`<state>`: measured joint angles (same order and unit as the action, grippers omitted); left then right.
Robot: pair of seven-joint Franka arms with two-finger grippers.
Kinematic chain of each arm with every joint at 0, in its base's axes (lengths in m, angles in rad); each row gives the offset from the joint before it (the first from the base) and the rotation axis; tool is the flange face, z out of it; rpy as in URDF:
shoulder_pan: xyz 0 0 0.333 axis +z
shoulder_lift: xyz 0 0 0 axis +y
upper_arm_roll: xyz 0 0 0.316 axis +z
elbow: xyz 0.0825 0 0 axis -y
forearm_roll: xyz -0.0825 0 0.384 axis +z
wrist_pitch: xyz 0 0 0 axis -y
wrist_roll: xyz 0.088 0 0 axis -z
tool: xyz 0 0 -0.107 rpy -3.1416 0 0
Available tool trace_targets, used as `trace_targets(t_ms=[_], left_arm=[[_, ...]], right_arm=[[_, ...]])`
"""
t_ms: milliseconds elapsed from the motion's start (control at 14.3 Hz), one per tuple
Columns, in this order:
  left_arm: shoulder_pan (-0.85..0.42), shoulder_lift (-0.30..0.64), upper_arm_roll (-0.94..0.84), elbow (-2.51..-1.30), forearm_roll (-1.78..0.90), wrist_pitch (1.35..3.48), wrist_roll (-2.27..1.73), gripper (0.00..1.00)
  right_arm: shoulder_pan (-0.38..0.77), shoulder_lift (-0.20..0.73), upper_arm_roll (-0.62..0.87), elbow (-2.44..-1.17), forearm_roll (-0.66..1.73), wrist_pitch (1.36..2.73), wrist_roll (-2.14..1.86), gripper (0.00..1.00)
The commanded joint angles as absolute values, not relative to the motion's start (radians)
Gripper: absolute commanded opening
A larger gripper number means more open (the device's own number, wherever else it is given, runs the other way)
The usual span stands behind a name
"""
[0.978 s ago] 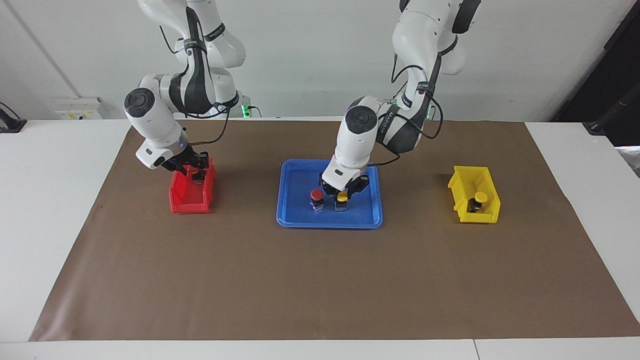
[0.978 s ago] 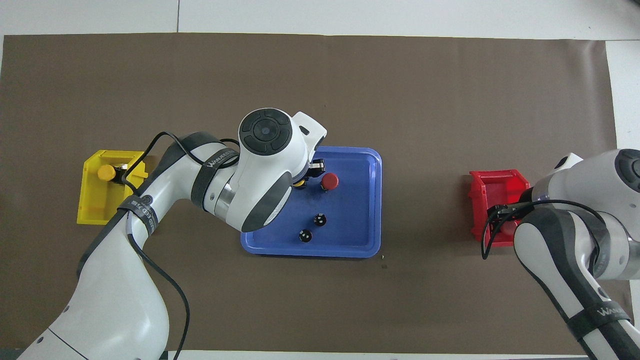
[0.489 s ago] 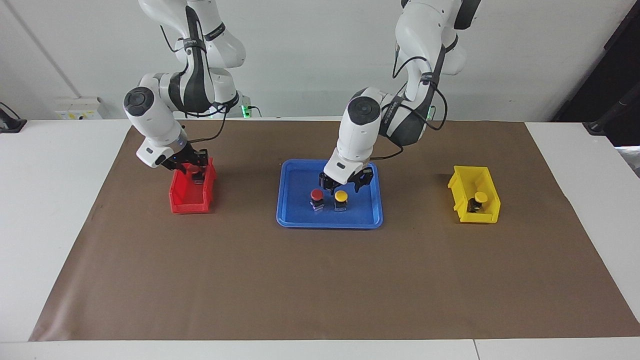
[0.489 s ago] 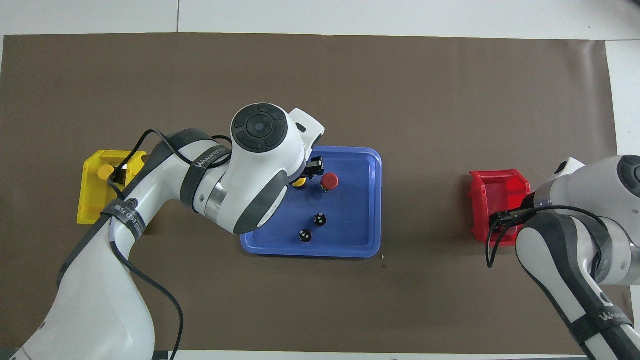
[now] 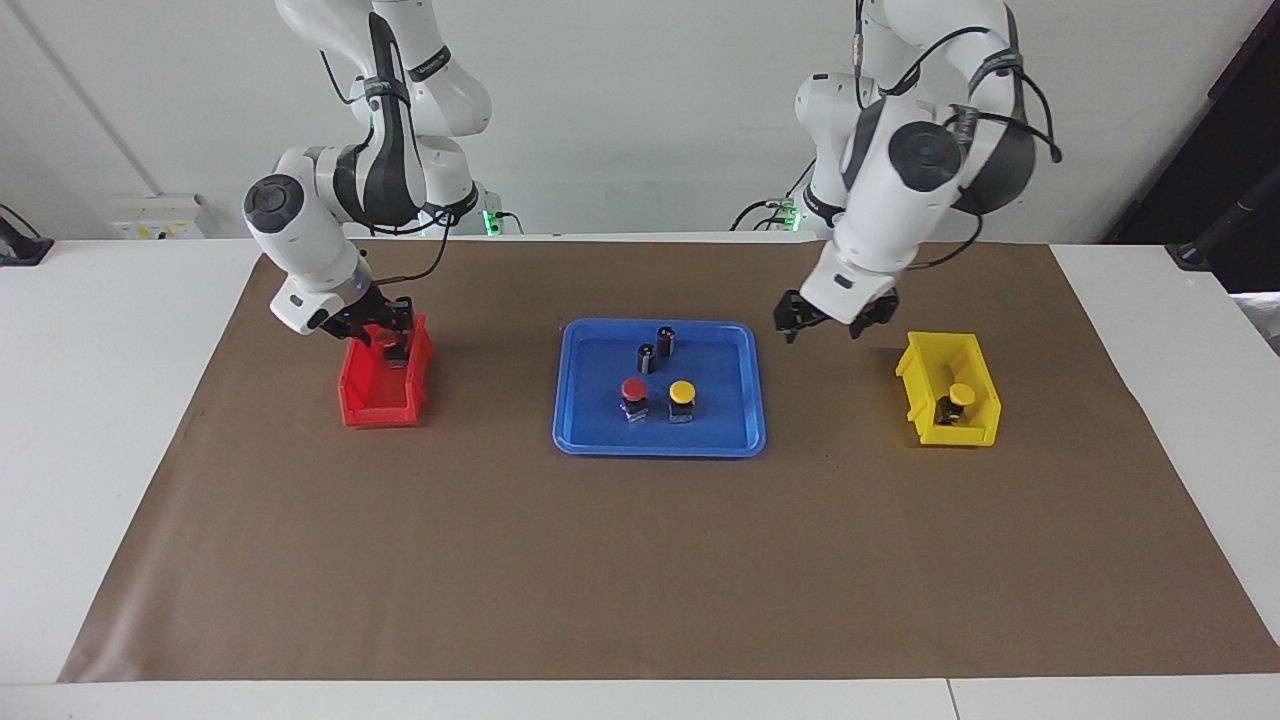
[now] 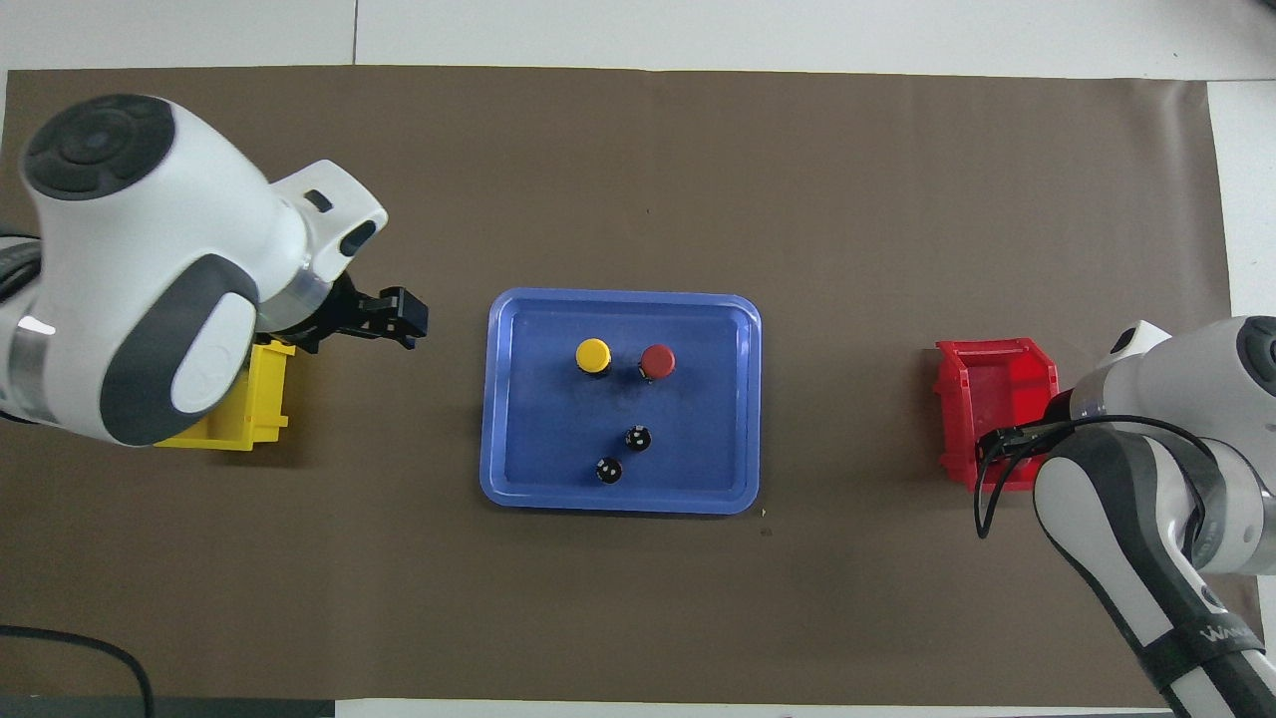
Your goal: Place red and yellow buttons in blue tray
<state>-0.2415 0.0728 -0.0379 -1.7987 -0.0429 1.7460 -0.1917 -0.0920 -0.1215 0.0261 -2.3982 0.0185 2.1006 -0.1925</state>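
the blue tray point(image 5: 590, 435) sits in the middle of the surface, and two of the buttons stand in it side by side: one red button point(image 5: 633, 390) and one yellow button point(image 5: 682, 392), touching nothing but the tray floor. a moment ago the left claw point(image 5: 826, 322) was down around that yellow cap; now it has let go, its fingers are spread apart and empty, and it has swung away over the brown mat point(image 5: 640, 560) between the tray and the yellow bin point(image 5: 975, 435) at the left arm's end of the surface. to me that says the second delivery is finished and the arm is off for the next one.

counting up: two buttons in the tray; a second yellow button point(image 5: 959, 394) waiting in the yellow bin; and a second red one that i can barely make out, sitting in the red bin point(image 5: 375, 412) at the right arm's end under the right claw point(image 5: 385, 338). that claw is down at the bin's rim nearest the robots and looks partly closed around the red cap, though i cannot tell for sure that it grips it. two dark cylinders point(image 5: 656, 346) without coloured caps also stand in the tray, near its edge closest to the robots. so the job looks about half done, two in and two to go.
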Motion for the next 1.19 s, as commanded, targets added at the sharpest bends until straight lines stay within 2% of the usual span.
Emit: trace_targets(t_ms=[0, 140, 210, 489, 629, 699, 908, 1118], left_arm=[[-0.091, 0.032, -0.049, -1.859, -0.043, 1.788, 0.009, 1.00], [-0.025, 0.032, -0.049, -1.876, -0.043, 1.840, 0.069, 1.00], [-0.012, 0.031, -0.048, -1.891, -0.043, 1.871, 0.081, 1.00], [0.040, 0.029, -0.049, -1.939, -0.032, 1.946, 0.094, 0.93], [0.061, 0.031, -0.049, -1.976, -0.012, 1.997, 0.094, 0.88], [0.069, 0.031, -0.049, -2.000, -0.011, 2.034, 0.094, 0.86], [0.071, 0.032, -0.049, -2.045, -0.011, 2.077, 0.095, 0.75], [0.069, 0.032, -0.049, -2.088, -0.011, 2.117, 0.092, 0.67]], right_arm=[[-0.114, -0.163, 0.035, -2.453, 0.031, 2.138, -0.236, 0.58], [-0.112, -0.167, 0.035, -2.474, 0.031, 2.164, -0.235, 0.58], [-0.112, -0.167, 0.035, -2.476, 0.031, 2.171, -0.236, 0.54], [-0.112, -0.166, 0.035, -2.470, 0.031, 2.172, -0.236, 0.29], [-0.107, -0.158, 0.037, -2.444, 0.031, 2.152, -0.235, 0.25], [-0.101, -0.150, 0.037, -2.413, 0.029, 2.123, -0.233, 0.25], [-0.084, -0.098, 0.046, -2.219, 0.028, 1.926, -0.222, 0.25], [-0.017, -0.040, 0.049, -2.018, 0.032, 1.778, -0.099, 0.25]])
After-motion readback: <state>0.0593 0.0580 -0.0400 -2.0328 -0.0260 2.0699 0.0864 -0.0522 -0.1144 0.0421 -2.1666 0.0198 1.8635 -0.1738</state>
